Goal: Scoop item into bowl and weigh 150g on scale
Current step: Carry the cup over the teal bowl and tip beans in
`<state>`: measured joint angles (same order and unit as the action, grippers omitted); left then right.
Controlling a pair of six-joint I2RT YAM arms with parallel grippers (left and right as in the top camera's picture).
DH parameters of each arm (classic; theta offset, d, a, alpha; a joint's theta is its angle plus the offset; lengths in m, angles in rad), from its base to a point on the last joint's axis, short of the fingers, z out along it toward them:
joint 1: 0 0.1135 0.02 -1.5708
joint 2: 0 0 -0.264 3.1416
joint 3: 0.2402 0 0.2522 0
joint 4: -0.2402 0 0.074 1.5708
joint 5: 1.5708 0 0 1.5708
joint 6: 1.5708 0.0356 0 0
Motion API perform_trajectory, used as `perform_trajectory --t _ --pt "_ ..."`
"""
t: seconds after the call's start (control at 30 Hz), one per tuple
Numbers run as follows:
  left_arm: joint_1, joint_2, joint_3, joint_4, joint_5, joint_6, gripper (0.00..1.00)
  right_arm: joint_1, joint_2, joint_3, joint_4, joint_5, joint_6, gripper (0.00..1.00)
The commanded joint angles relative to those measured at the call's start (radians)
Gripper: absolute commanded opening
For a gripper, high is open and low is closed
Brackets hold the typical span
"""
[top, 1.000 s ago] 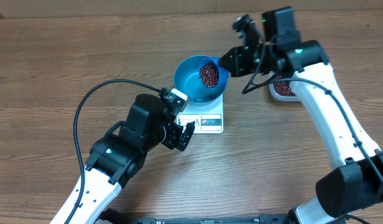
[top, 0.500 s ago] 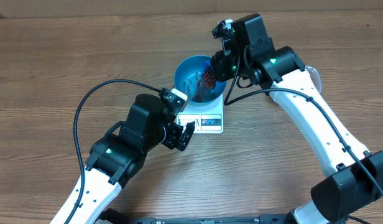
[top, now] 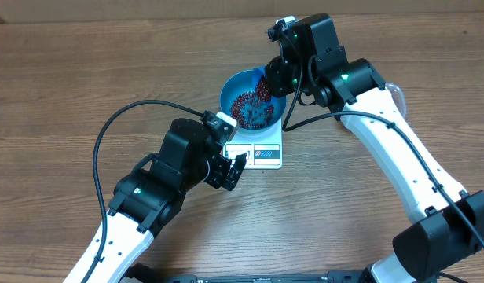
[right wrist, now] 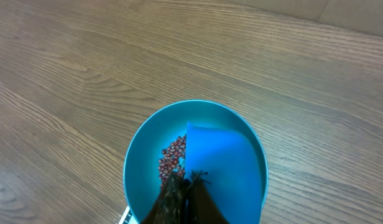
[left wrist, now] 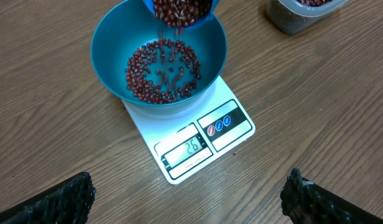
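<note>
Right end effector (right wrist: pixel 184 200) grips tilted scoop (right wrist: pixel 221 167); red-brown beans (left wrist: pixel 161 73) speckle bowl (left wrist: pixel 109 48).

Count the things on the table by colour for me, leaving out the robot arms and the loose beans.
Blue: 2, the bowl and the scoop
White: 1, the scale
Clear: 1, the tub
Total: 4

scale (left wrist: pixel 240 133) | display (left wrist: pixel 186 148): reads 26 | round red and blue button marks (left wrist: pixel 219 125) beside it: lettering too small to read | no other text legible
</note>
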<state>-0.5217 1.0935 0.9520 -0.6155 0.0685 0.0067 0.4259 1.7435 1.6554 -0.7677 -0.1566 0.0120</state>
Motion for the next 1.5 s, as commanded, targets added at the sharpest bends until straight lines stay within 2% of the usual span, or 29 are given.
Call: perform_trajectory --t 0.0,0.67,1.47 --pt "0.006 -0.002 0.019 0.003 0.011 0.012 1.0 0.003 -0.025 0.026 0.018 0.035 -0.02 0.04" --pt "0.006 -0.002 0.019 0.002 0.011 0.012 1.0 0.16 -0.024 0.026 0.038 0.363 -0.069 0.04" --pt "0.006 -0.002 0.019 0.002 0.011 0.012 0.99 0.224 -0.015 0.026 0.073 0.543 -0.068 0.04"
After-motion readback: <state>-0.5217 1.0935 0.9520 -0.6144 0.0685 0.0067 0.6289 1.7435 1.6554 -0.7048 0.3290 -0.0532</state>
